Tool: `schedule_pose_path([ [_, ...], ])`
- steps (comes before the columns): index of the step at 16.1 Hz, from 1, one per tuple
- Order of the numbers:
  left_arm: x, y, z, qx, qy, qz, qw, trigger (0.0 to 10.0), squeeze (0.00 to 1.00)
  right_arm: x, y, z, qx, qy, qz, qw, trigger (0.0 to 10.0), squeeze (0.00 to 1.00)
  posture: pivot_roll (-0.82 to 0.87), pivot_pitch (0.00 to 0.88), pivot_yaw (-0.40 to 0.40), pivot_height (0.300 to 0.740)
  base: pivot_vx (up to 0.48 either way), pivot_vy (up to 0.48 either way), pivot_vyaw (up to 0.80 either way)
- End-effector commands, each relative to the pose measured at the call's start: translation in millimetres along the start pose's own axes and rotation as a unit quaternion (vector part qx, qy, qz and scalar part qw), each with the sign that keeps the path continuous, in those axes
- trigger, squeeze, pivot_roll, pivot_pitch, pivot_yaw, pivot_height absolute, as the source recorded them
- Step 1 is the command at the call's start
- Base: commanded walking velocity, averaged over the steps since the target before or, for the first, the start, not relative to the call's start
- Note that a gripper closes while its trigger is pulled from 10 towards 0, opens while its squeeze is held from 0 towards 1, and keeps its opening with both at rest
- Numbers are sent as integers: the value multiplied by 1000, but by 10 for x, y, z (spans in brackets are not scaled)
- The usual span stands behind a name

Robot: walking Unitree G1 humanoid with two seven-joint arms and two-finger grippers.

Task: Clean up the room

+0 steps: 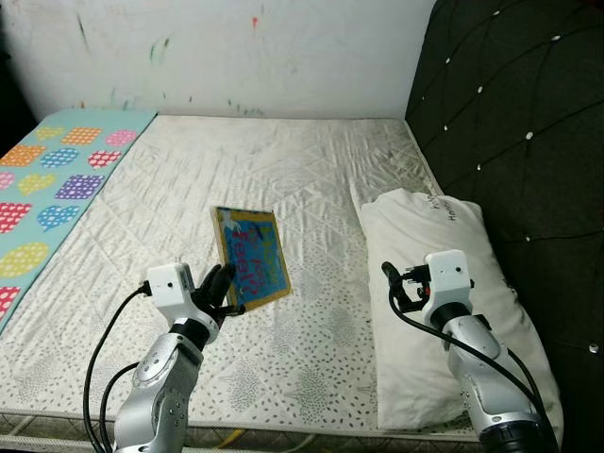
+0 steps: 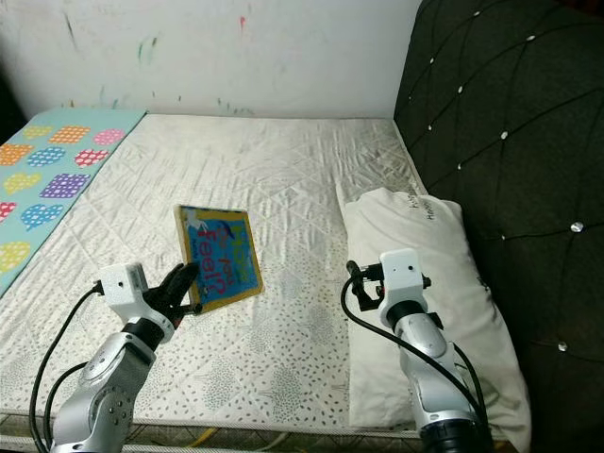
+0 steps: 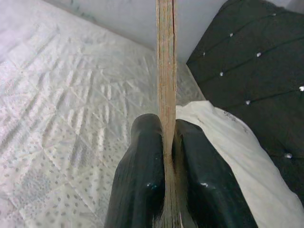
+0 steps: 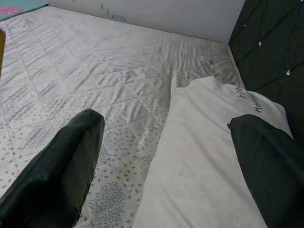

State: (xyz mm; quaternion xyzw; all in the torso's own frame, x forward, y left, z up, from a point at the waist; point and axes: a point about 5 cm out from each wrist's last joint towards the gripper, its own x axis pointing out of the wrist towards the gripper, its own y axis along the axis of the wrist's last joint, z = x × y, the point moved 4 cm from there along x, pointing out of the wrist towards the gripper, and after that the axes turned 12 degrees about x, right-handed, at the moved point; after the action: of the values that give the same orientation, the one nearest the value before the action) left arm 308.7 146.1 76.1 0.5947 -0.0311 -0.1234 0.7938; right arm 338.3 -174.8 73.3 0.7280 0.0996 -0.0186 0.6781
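A patterned blanket point(image 1: 47, 189) covers the bed's point(image 1: 283, 160) far left edge. Near the middle, the left tool point(image 1: 219, 288) pinches the near edge of a blue picture book point(image 1: 251, 257) (its page edges sit squeezed between both fingers point(image 3: 142, 180)). Further right, the right tool point(image 1: 396, 283) hovers spread over a white pillow point(image 1: 425, 236) beside the black headboard point(image 1: 510, 113).

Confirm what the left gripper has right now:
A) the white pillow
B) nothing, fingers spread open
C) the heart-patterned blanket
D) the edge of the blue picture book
D. The left gripper is shut on the near edge of the blue picture book; the left wrist view shows both fingers pressed against the book's edge, one on each side.
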Motion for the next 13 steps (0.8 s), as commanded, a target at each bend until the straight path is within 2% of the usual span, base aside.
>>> schedule_pose_path([
  [1,-4,107,103,-87,-43,11,995,10000,0,-15,117,51,-3,-8,17,1000,10000,0,-161,0,5,740,0,0,0],
  [2,-36,92,180,-127,-74,1,989,10000,0,-29,140,70,-6,-10,19,1000,10000,0,-159,0,-1,740,0,0,0],
  [4,-61,112,223,-153,-92,0,984,10000,0,-33,174,111,-9,-15,20,1000,10000,0,-156,0,-11,740,0,0,0],
  [5,-92,97,237,-181,-100,-18,978,10000,0,-16,256,188,-19,-19,23,999,10000,0,-144,0,-25,740,0,0,0],
  [7,-188,-2,149,-210,-74,-48,974,10000,0,1,287,259,-31,-21,20,999,10000,0,-136,0,-31,740,0,0,0],
  [8,-266,-96,117,-209,-63,-77,973,10000,0,4,294,273,-33,-22,19,999,10000,0,-134,0,-32,740,0,0,0],
  [10,-393,-176,123,-222,-63,-104,967,10000,0,-1,300,261,-35,-21,17,999,10000,0,-136,0,-34,740,0,0,0],
  [13,-490,-250,132,-224,-53,-130,965,10000,0,-68,278,340,-31,-31,13,999,10000,0,-136,26,-37,740,0,0,0],
])
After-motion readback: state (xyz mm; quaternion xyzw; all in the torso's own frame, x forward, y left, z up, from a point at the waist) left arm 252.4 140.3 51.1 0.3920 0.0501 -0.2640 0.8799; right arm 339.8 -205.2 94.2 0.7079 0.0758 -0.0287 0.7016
